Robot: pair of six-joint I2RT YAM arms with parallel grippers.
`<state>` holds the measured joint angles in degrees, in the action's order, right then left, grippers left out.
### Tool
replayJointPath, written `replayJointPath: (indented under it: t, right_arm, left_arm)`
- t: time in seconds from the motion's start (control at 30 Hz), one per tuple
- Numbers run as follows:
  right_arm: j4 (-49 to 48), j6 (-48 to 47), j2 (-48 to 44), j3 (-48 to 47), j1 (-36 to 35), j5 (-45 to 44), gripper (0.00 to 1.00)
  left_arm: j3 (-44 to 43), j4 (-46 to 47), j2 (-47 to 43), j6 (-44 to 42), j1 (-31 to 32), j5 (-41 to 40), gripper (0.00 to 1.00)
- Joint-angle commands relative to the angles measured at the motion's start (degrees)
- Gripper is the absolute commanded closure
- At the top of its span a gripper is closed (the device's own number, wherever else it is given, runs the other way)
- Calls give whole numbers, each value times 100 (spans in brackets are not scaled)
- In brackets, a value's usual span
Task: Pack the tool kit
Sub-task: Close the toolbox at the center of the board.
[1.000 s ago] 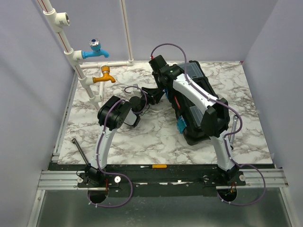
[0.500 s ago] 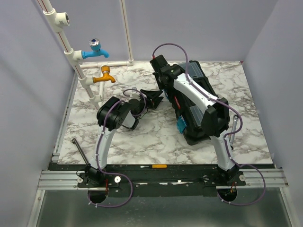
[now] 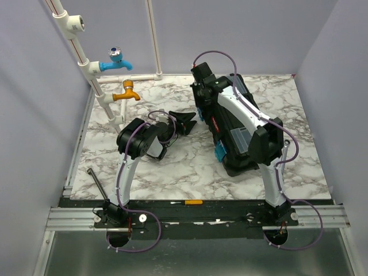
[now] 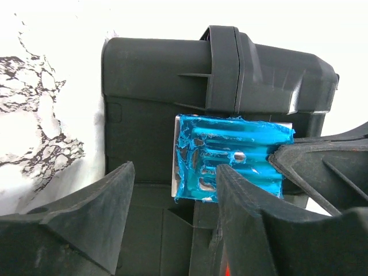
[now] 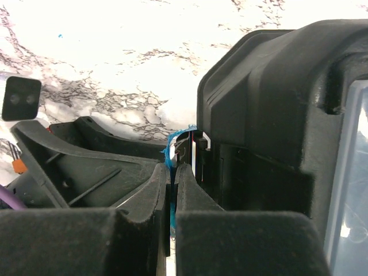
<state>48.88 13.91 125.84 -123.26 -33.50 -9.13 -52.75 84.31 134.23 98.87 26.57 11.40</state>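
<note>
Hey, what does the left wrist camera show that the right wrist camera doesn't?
Only the left wrist view: the whole face of the teal latch, framed by the open left gripper. Only the right wrist view: a clear lid, and the fingers of the right gripper shut together, with a teal sliver at their tips. Both: the black toolbox on the marble table.
</note>
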Motion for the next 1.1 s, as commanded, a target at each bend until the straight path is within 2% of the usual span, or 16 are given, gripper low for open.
replayJointPath:
  t: [0.0,0.33,0.5,0.63,0.77,0.8,0.83,0.9,0.93,1.0,1.07]
  right_arm:
    - [-193,208,-176,-179,62,508,99]
    - [-13,163,-469,-265,242,456,99]
    - [13,113,-583,-216,308,318,99]
    - [19,93,-668,-157,352,214,99]
    - [10,65,-745,-106,400,214,99]
    - [5,66,-754,-94,394,225,99]
    - [-6,65,-754,-93,401,235,99]
    - [-7,60,-743,-101,396,262,99]
    - [-2,63,-737,-108,396,271,99]
    - [11,67,-728,-135,405,280,99]
    - [27,63,-734,-154,414,263,99]
  left_arm:
    - [-12,687,-65,52,-38,-85,45]
    - [-163,687,27,83,-29,-44,82]
    - [-598,682,366,466,-3,84,99]
    - [-642,599,272,326,24,48,100]
    - [-240,676,137,247,-20,-157,100]
    - [-136,675,97,195,-33,-180,100]
    - [-84,677,64,144,-48,-164,88]
    - [-43,676,42,115,-55,-144,60]
    - [-46,681,49,130,-55,-150,50]
    - [-113,682,73,130,-49,-130,42]
    - [-272,676,114,141,-46,-62,41]
